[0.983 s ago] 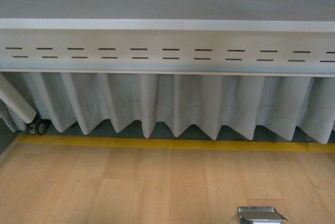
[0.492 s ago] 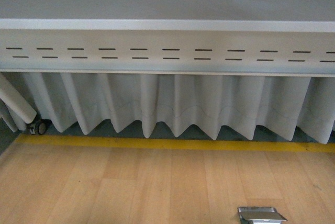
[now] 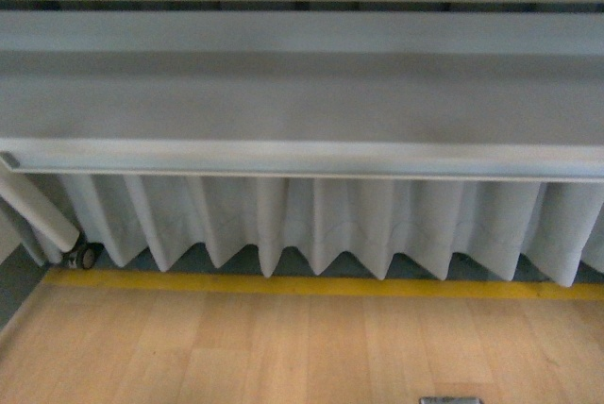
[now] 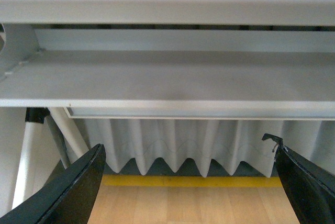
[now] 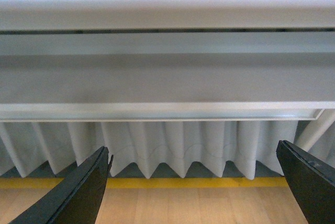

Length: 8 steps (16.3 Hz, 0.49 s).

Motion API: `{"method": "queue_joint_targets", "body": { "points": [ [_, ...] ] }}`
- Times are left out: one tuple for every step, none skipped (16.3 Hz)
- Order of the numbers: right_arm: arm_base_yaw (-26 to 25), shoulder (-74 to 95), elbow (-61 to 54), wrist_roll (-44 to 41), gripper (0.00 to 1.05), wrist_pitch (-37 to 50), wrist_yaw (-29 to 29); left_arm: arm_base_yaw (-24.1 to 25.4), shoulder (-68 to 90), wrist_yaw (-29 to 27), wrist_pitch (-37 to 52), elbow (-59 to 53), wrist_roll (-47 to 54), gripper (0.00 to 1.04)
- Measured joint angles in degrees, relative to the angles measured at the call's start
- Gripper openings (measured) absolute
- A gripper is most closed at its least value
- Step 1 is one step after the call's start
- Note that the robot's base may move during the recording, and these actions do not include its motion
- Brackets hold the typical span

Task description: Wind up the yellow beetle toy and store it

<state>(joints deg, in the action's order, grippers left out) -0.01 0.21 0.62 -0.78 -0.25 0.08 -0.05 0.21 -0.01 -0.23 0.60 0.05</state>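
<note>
Under the desk (image 3: 302,102) is all that any camera takes in. Its grey frame fills the upper part of each view, with a pleated skirt (image 3: 311,220) hanging below it, then a yellow line (image 3: 302,284) and the wood floor (image 3: 236,347).

Against half a second ago the front view has swung upward. The slotted rail is gone and plain grey beams, somewhat blurred, stand in its place. The yellow line sits lower, and the metal plate (image 3: 451,400) in the floor is now only a sliver at the bottom edge. I take this as the camera lifting toward the desk top, so the winding has not properly begun.

The beetle is in no view. It may lie on the desk top, which is hidden above the frame; the white strip along the top of both wrist views shows nothing.

The left claw (image 4: 186,143) and the right claw (image 5: 192,146) each show two black fingers spread wide apart, empty, with only skirt and floor behind. Neither arm appears in the front view. A small caster (image 3: 85,256) at the far left is too dim to make out well.
</note>
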Motion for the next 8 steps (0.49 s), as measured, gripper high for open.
{"method": "queue_joint_targets", "body": {
  "points": [
    [0.0, 0.0, 0.0, 0.0, 0.98, 0.0, -0.1, 0.0, 0.0, -0.1, 0.0, 0.0, 0.0, 0.98],
    [0.0, 0.0, 0.0, 0.0, 0.98, 0.0, -0.1, 0.0, 0.0, 0.0, 0.0, 0.0, 0.0, 0.98],
    [0.0, 0.0, 0.0, 0.0, 0.98, 0.0, -0.1, 0.0, 0.0, 0.0, 0.0, 0.0, 0.0, 0.98],
    [0.0, 0.0, 0.0, 0.0, 0.98, 0.0, -0.1, 0.0, 0.0, 0.0, 0.0, 0.0, -0.1, 0.98],
    [0.0, 0.0, 0.0, 0.0, 0.98, 0.0, -0.1, 0.0, 0.0, 0.0, 0.0, 0.0, 0.0, 0.98],
    [0.0, 0.0, 0.0, 0.0, 0.98, 0.0, 0.0, 0.0, 0.0, 0.0, 0.0, 0.0, 0.0, 0.98],
    [0.0, 0.0, 0.0, 0.0, 0.98, 0.0, -0.1, 0.0, 0.0, 0.0, 0.0, 0.0, 0.0, 0.98],
    [0.0, 0.0, 0.0, 0.0, 0.98, 0.0, -0.1, 0.0, 0.0, 0.0, 0.0, 0.0, 0.0, 0.98]
  ]
}}
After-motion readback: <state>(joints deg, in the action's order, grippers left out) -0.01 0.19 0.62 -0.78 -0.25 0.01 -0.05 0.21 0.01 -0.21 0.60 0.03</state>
